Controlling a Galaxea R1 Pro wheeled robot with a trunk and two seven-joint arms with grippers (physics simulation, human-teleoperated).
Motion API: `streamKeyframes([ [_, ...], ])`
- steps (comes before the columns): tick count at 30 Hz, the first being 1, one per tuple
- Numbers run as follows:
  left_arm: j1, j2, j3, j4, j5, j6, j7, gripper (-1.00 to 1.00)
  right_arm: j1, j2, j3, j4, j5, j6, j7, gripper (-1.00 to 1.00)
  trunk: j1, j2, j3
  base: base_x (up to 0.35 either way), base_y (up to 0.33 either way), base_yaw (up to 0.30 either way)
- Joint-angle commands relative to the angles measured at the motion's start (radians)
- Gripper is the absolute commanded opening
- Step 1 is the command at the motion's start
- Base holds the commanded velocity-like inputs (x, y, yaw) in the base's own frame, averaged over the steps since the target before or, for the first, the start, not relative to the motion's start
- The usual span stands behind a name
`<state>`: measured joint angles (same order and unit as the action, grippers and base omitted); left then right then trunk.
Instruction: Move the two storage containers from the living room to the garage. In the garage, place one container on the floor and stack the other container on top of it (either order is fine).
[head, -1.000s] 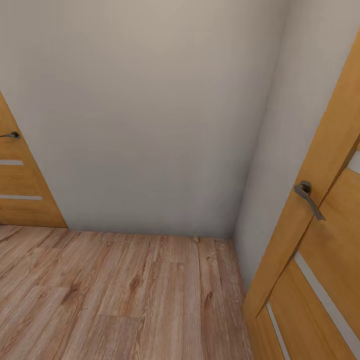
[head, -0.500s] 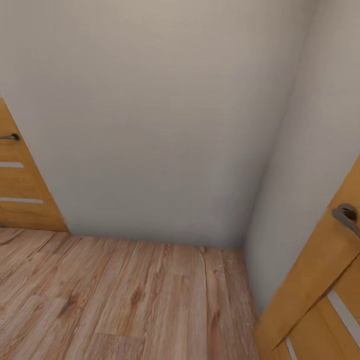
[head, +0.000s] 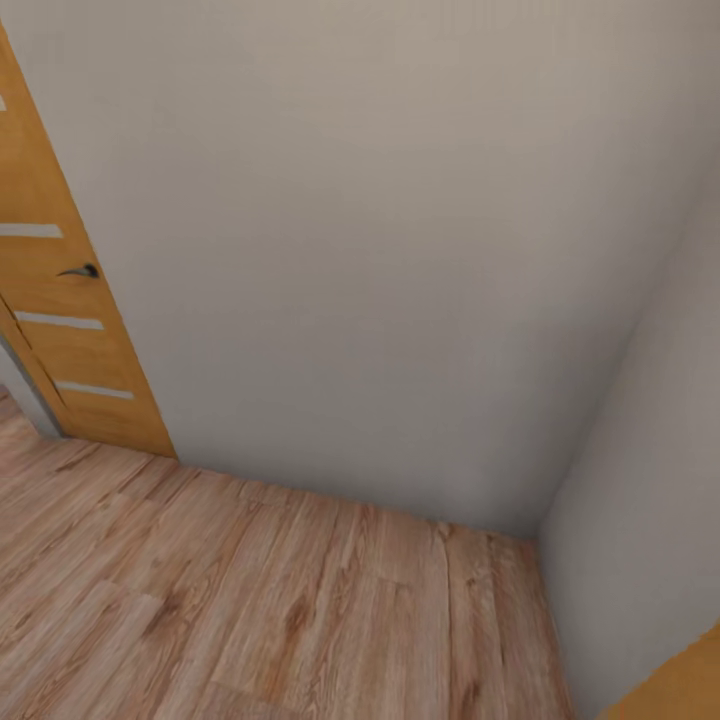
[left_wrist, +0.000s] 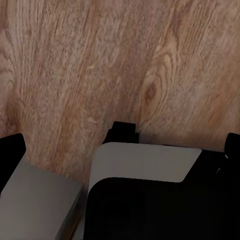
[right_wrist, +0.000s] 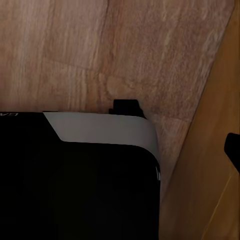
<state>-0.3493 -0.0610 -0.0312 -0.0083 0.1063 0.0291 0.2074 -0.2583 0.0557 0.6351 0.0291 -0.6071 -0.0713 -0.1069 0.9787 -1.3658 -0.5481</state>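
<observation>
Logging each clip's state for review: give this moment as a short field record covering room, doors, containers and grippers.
surroundings: light wood-plank floor, plain pale wall, corner at the head view's right
doors: oak door with frosted strips and dark lever handle at left; orange-wood edge at lower right
containers: none in sight
grippers: state cannot be told
wrist views: dark robot body above plank floor

corner ahead of me: two plain pale walls (head: 380, 250) meeting at my right. floor: light wood planks (head: 250, 600), visible grain and knots. at my left, an oak door (head: 70, 330) with pale frosted strips and a dark lever handle (head: 80, 270). an orange-wood edge (head: 680, 690) at lower right. light even, soft.
</observation>
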Motion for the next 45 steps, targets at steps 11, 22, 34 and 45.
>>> streamKeyframes([
  [11, 0.000, 0.000, -0.004, -0.001, 0.010, 0.003, 0.003, 1.00, -0.001, 0.001, 0.008, 0.003, -0.008, -0.005, -0.001, 1.00, 0.000, 0.000, -0.001, 0.078, 0.000, 0.270],
  [22, 0.000, 0.000, -0.004, -0.001, 0.010, 0.003, 0.003, 1.00, -0.001, 0.001, 0.008, 0.003, -0.008, -0.005, -0.001, 1.00, 0.000, 0.000, -0.001, 0.000, 0.000, 0.270],
  [34, 0.000, 0.000, -0.004, -0.001, 0.010, 0.004, 0.003, 1.00, -0.001, 0.000, 0.008, 0.003, -0.008, -0.005, 0.000, 1.00, 0.000, 0.000, -0.001, 0.011, 0.000, 0.235],
  [45, 0.000, 0.000, -0.004, -0.001, 0.009, 0.003, 0.003, 1.00, -0.001, 0.000, 0.008, 0.003, -0.008, -0.005, 0.000, 1.00, 0.000, 0.000, -0.001, 0.276, 0.000, 0.013],
])
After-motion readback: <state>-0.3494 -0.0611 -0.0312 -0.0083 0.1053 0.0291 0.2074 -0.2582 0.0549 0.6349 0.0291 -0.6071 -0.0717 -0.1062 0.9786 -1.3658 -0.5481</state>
